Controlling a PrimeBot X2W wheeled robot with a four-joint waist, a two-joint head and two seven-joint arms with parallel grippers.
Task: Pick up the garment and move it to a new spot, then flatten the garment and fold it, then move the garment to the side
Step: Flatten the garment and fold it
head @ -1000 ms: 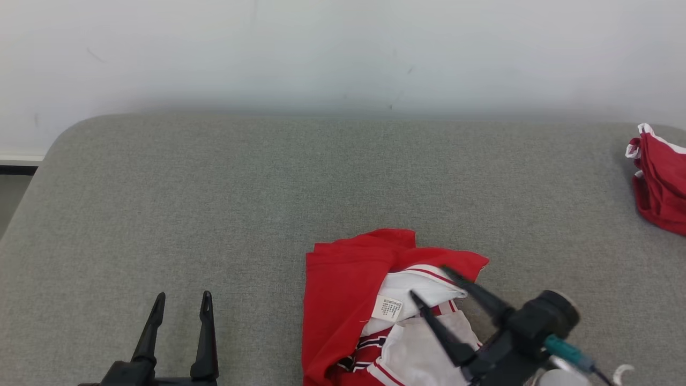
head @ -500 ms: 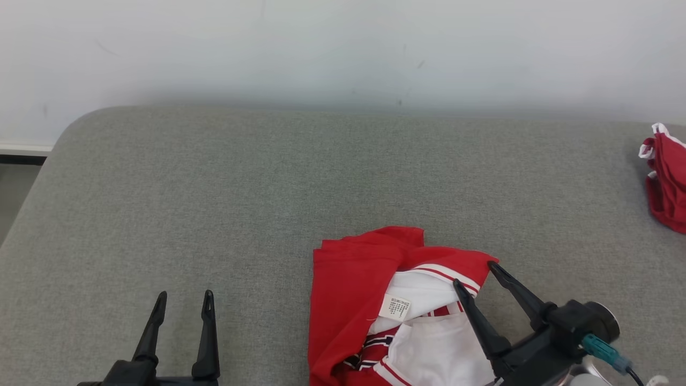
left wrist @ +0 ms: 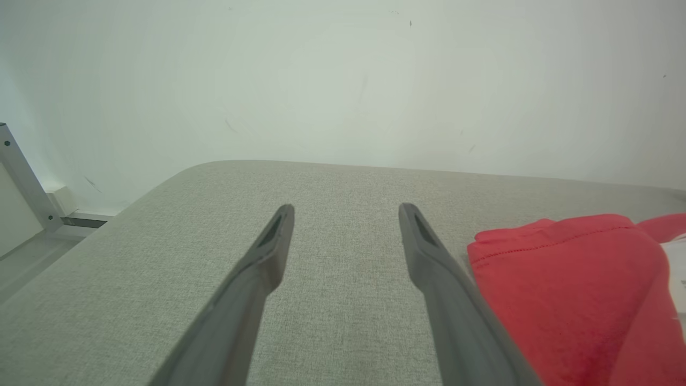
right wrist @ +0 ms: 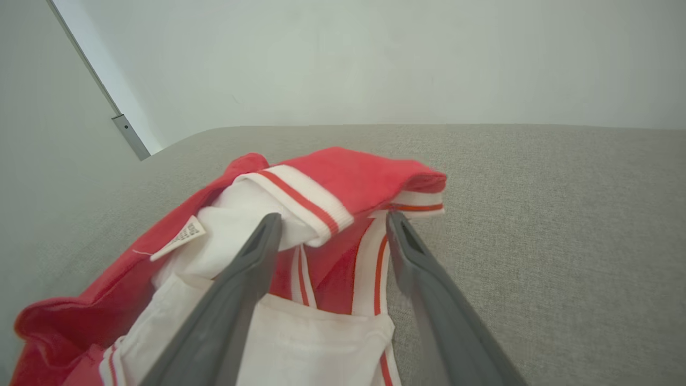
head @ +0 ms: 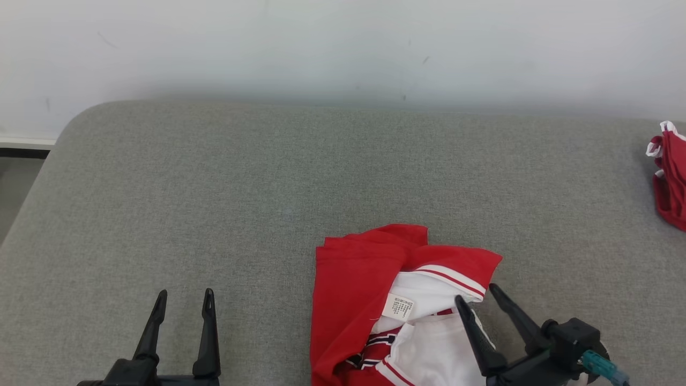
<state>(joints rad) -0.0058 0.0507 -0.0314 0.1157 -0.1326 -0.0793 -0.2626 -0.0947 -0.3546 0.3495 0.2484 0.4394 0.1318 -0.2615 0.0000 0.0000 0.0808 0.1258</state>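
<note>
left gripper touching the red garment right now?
Apart. The head view shows bare grey surface between the left gripper and the garment; the gripper is open and empty.

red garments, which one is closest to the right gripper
The crumpled red-and-white garment at the front middle, white label showing: the open right gripper sits at its striped edge. The other red garment lies at the far right edge of the grey surface.

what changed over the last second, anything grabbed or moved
The right tool, open, drew back toward the robot and to its right, from over the white middle of the garment to its right edge. It took hold of nothing. The head camera shifted slightly too. The garment lies crumpled as before, and the left tool stayed open and still over the grey surface.
</note>
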